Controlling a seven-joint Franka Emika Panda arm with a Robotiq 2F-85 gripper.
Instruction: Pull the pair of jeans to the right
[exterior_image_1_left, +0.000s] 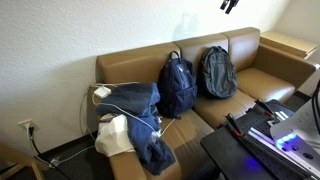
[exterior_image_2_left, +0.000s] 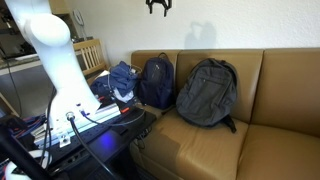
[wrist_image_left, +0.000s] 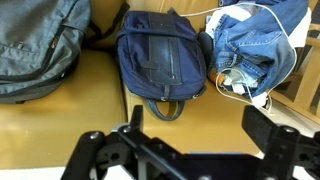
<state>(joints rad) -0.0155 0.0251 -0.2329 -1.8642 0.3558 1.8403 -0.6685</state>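
– Claw (exterior_image_2_left: 157, 6), black, two-fingered: how does it stand?

– Raised high against the white wall in both exterior views (exterior_image_1_left: 229, 5). Fingers (wrist_image_left: 134, 118) apart, nothing between them. The wrist view looks down past the claw (wrist_image_left: 190, 135) onto the seat.

– Item one, the task's thing?

– Pair of blue denim jeans (wrist_image_left: 255, 40), crumpled in a heap. Well below the claw, far from touching it. In the wrist view it lies ahead of the claw, towards the right edge. It sits at one end of the tan leather sofa (exterior_image_1_left: 250, 80), draped over the armrest in an exterior view (exterior_image_1_left: 140, 115).

– Anything on it?

– Thin white cable (wrist_image_left: 262, 22), looped across the denim.

– Item two?

– Navy blue fabric backpack (wrist_image_left: 165, 55), almost straight ahead of the claw and far below it, just beside the jeans. It leans upright against the sofa back (exterior_image_2_left: 153, 80).

– Item three?

– Grey fabric backpack (wrist_image_left: 40, 45), ahead of the claw towards the left edge of the wrist view, beside the navy one, also leaning on the backrest (exterior_image_2_left: 207, 92).
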